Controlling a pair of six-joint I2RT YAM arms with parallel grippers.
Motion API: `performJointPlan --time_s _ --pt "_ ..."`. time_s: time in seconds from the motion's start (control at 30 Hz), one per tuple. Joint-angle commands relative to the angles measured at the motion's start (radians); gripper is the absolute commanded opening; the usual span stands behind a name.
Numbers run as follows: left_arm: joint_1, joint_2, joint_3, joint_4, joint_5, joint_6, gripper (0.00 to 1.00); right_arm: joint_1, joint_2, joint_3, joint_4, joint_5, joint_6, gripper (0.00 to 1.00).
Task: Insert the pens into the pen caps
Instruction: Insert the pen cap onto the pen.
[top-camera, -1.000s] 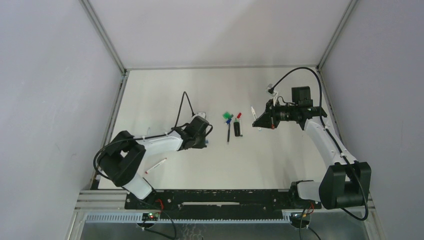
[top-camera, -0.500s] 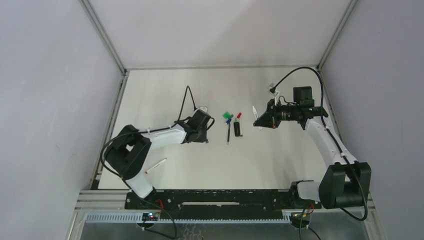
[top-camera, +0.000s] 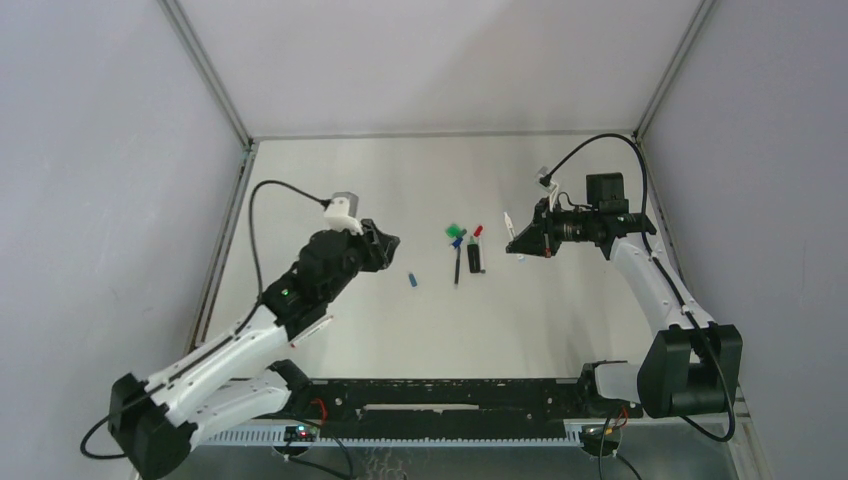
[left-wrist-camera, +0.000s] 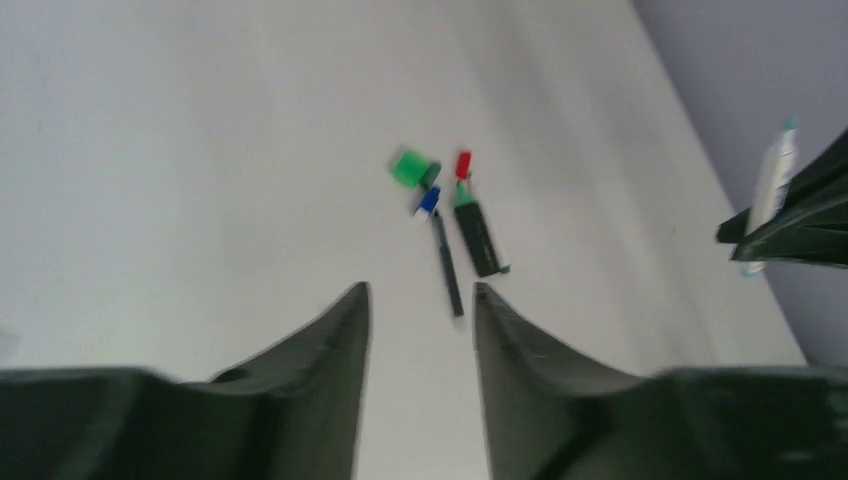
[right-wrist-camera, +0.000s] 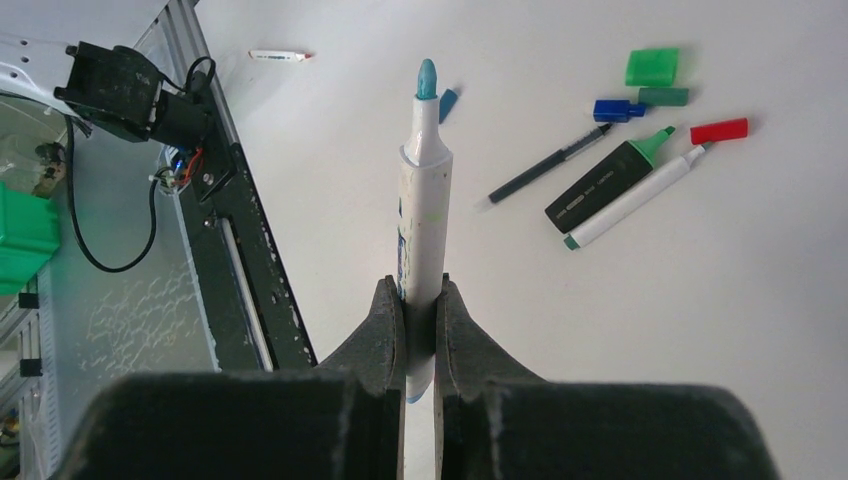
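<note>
Left hand (left-wrist-camera: 420, 292) had just let go. Half a second before, it was shut and low on the counter (top-camera: 330, 180) left of the pen cluster; now the arm had swung back toward its own side, fingers apart with nothing between them. The small blue cap (top-camera: 412, 279) was left lying bare where that hand had been, apart from everything, a bit left of the slim dark pen (top-camera: 457, 268) and black highlighter (top-camera: 474, 259). My read: the cap got dropped or set down, so nothing was capped yet and it needed a regrasp before the arms could meet. Right hand (right-wrist-camera: 421, 290) hadn't moved. It was clamped low on the barrel of the white marker (right-wrist-camera: 422, 200), holding it in the air right of the cluster. Marker's long axis ran steep, nearer upright than flat, bare teal tip on top, butt end poking out below the fingers. Blue cap lay flat, long axis roughly near-to-far; couldn't tell which end was open. Green cap (top-camera: 452, 231) and red cap (top-camera: 478, 230) sat at the far end of the cluster.
</note>
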Motion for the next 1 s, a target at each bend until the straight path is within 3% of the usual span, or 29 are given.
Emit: performJointPlan --time_s 0.0,0.13,0.37,0.47,0.6,0.67,0.83,0.97 --pt "0.003 -0.099 -0.066 0.086 -0.05 -0.067 0.53 0.003 -0.017 0.034 -0.008 -0.034 -0.027 0.05" --pt "0.004 -0.098 -0.138 0.166 0.01 -0.172 0.73 0.005 -0.02 0.033 -0.012 -0.037 -0.028 0.05" --pt "0.003 0.136 -0.19 0.236 0.091 -0.388 0.69 0.006 -0.022 0.034 -0.015 -0.041 -0.029 0.05" --pt "-0.021 0.269 -0.112 0.126 0.049 -0.415 0.69 0.008 -0.024 0.034 -0.015 -0.043 -0.029 0.05" --pt "-0.052 0.475 0.097 -0.159 -0.04 -0.431 0.72 0.008 -0.028 0.034 -0.017 -0.04 -0.031 0.05" --pt "-0.064 0.576 0.2 -0.279 -0.079 -0.447 0.67 0.006 -0.029 0.033 -0.018 -0.037 -0.031 0.05" --pt "-0.076 0.755 0.364 -0.453 -0.124 -0.463 0.44 0.006 -0.033 0.034 -0.018 -0.036 -0.031 0.05" --pt "-0.08 0.816 0.424 -0.515 -0.156 -0.464 0.38 0.006 -0.034 0.034 -0.017 -0.037 -0.031 0.05"
